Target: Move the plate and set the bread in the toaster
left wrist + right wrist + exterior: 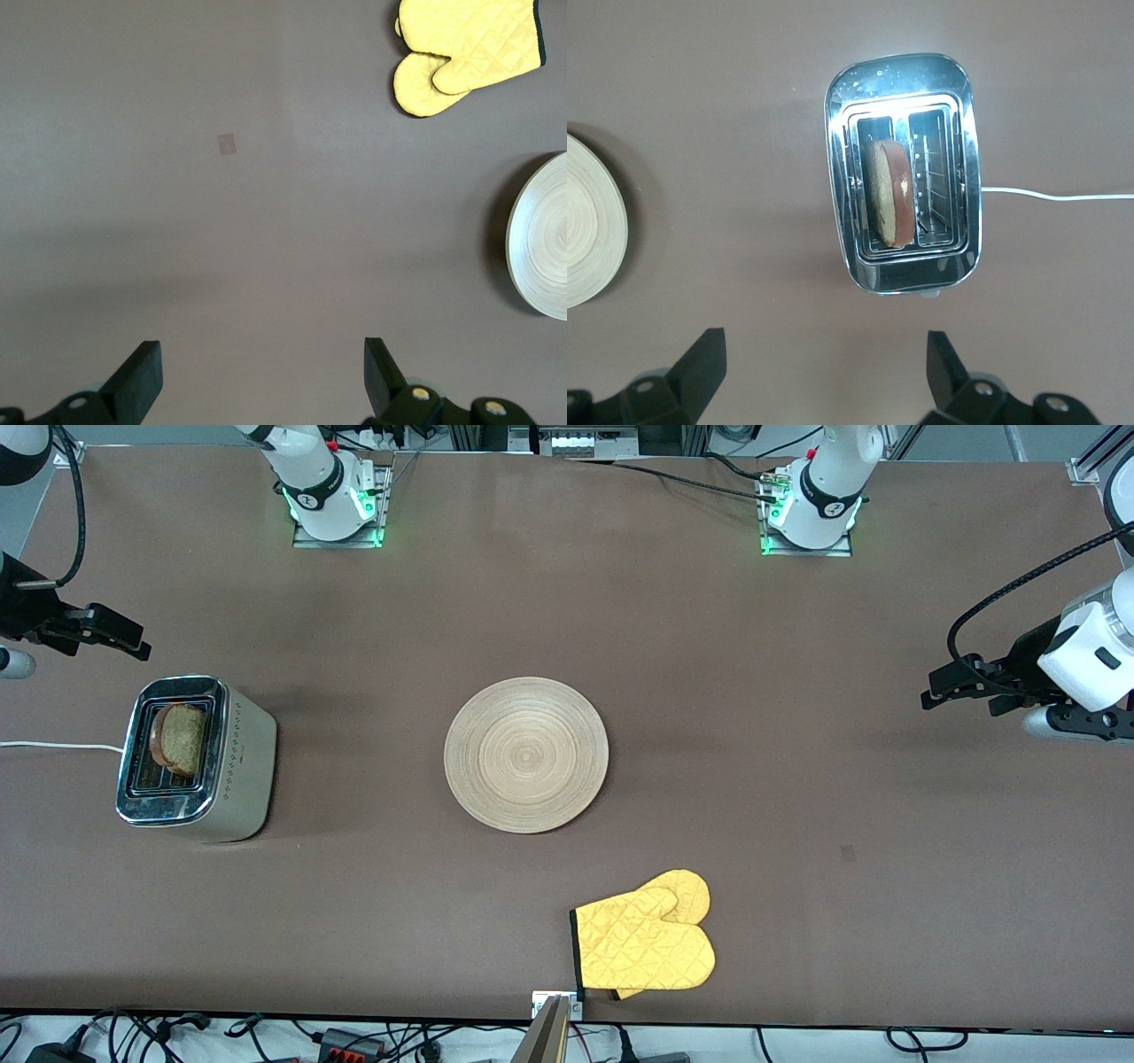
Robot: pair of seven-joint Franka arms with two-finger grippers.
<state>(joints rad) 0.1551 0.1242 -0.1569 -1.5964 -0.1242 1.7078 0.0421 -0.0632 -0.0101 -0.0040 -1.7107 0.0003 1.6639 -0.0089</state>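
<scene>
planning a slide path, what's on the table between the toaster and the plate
Nothing: bare brown table between the toaster and the plate, as both the front and right wrist views show.

Wide bare bench (797,691) was left between the plate (526,755) and the toaster (197,758). One toaster slot was blocked by the bread (181,739); a yellow oven mitt (645,941) lay nearer the camera.

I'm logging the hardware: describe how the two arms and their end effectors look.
Both arms are glossy white with black joint rings, on metal base plates lit green. Each black end effector, left and right, has two wedge-shaped fingers. Black cables loop along both wrists.
</scene>
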